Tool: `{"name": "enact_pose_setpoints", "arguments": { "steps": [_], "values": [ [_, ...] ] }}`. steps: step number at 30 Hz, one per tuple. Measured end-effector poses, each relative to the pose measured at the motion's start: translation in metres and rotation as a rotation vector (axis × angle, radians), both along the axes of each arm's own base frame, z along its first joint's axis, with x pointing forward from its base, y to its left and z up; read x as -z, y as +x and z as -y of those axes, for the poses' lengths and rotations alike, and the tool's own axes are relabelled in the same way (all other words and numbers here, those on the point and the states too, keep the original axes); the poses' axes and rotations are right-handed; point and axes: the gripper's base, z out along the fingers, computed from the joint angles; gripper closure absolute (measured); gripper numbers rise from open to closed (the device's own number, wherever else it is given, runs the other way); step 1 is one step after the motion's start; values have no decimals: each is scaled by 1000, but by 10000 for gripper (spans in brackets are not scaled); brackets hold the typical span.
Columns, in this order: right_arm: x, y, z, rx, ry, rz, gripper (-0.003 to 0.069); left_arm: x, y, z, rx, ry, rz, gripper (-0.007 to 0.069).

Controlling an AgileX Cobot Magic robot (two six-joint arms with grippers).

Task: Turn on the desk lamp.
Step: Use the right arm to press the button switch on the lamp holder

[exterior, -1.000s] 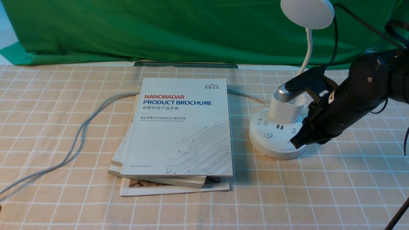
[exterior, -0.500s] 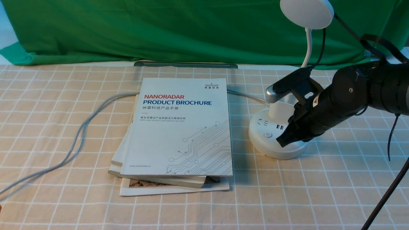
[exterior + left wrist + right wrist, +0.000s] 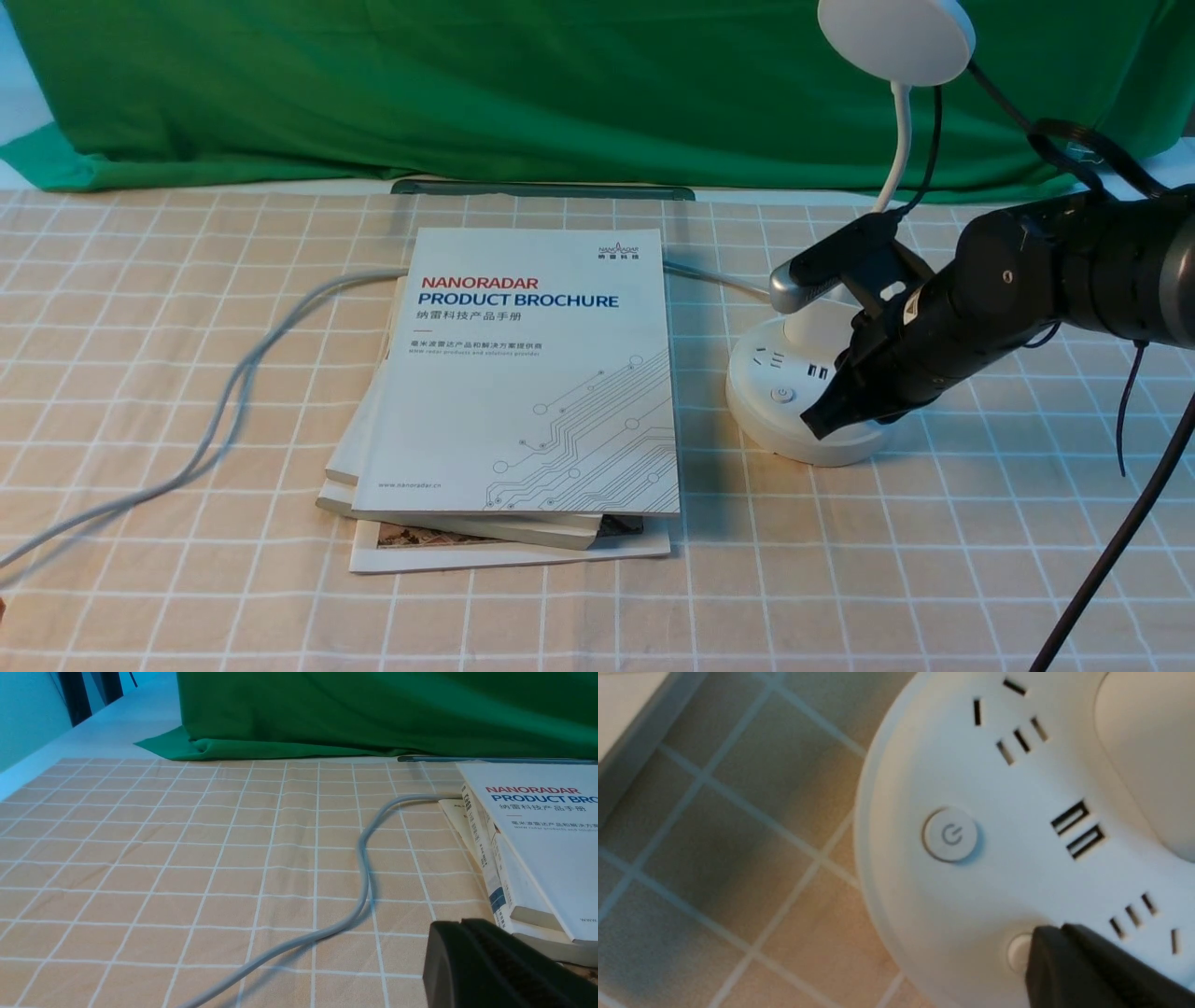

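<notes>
The white desk lamp stands at the right: disc head (image 3: 896, 39), thin neck, cup holder and round base (image 3: 775, 411) with sockets and a power-symbol button (image 3: 782, 395). In the right wrist view the base (image 3: 971, 896) shows that button (image 3: 950, 834) and a second small button (image 3: 1017, 952) partly covered by my fingertips. My right gripper (image 3: 814, 425) is shut, its tip (image 3: 1041, 947) on or just over that second button at the base's front edge. The lamp head looks unlit. My left gripper (image 3: 448, 952) is shut and empty, well above the tablecloth beside the books.
A stack of books topped by a NANORADAR brochure (image 3: 532, 373) lies left of the lamp base. A grey cable (image 3: 233, 392) snakes across the checked tablecloth to the left. A green cloth (image 3: 467, 84) hangs at the back.
My right gripper has moved left and slightly down along the base's front, from its right rim to the small button. The lamp and books have not moved.
</notes>
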Motion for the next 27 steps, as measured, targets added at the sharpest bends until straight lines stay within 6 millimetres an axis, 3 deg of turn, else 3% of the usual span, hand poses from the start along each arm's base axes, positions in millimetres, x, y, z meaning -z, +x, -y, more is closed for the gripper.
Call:
{"name": "enact_pose_setpoints", "arguments": {
  "steps": [27],
  "values": [
    [9,3,-4,-6,-3,-8,629,0,0,0,0,0,0,603]
  ]
}}
